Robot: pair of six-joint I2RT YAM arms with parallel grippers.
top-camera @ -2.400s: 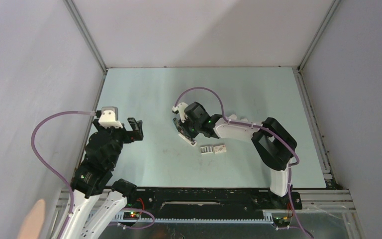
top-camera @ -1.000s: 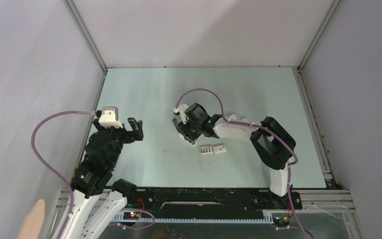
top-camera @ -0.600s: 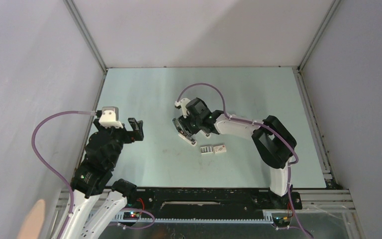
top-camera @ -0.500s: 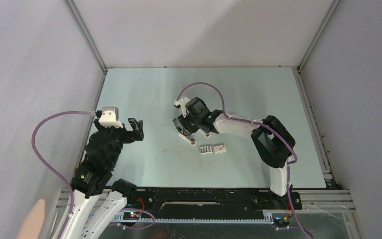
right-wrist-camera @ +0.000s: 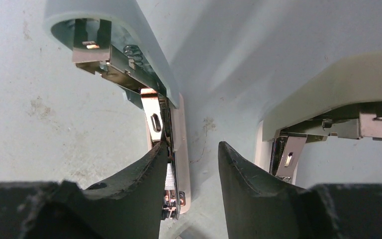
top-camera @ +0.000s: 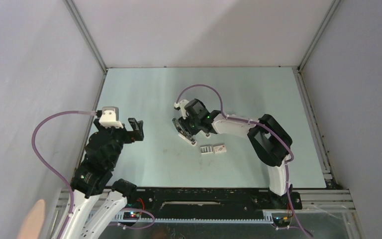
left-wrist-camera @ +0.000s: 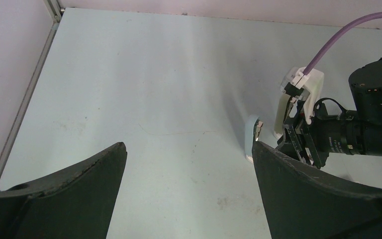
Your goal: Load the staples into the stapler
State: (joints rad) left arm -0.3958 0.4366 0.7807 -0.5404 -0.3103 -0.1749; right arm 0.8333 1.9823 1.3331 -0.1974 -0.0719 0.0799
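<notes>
The stapler [top-camera: 189, 139] lies swung open on the table's middle. In the right wrist view its light-blue cover [right-wrist-camera: 107, 27] reaches up left, its metal magazine [right-wrist-camera: 176, 144] runs down the middle, and a second, cream-white stapler stands at the right. My right gripper [right-wrist-camera: 193, 145] hangs over the light-blue one with the jaws partly apart; the left finger [right-wrist-camera: 139, 184] rests against the magazine and bare table shows in the gap. The staples [top-camera: 207, 149], a small striped grey block, lie loose to the right of the stapler. My left gripper [left-wrist-camera: 189, 147] stands wide open and empty over bare table to the left.
A printed white small box [top-camera: 221, 148] lies touching the staples on their right. Grey walls with metal rails [top-camera: 87, 40] close the table in on three sides. The right arm's wrist and purple cable [left-wrist-camera: 348, 30] fill the right of the left wrist view.
My right wrist has shifted slightly away and turned a little over the stapler, and its jaws have widened a bit. The left arm, staples and white box have not moved.
</notes>
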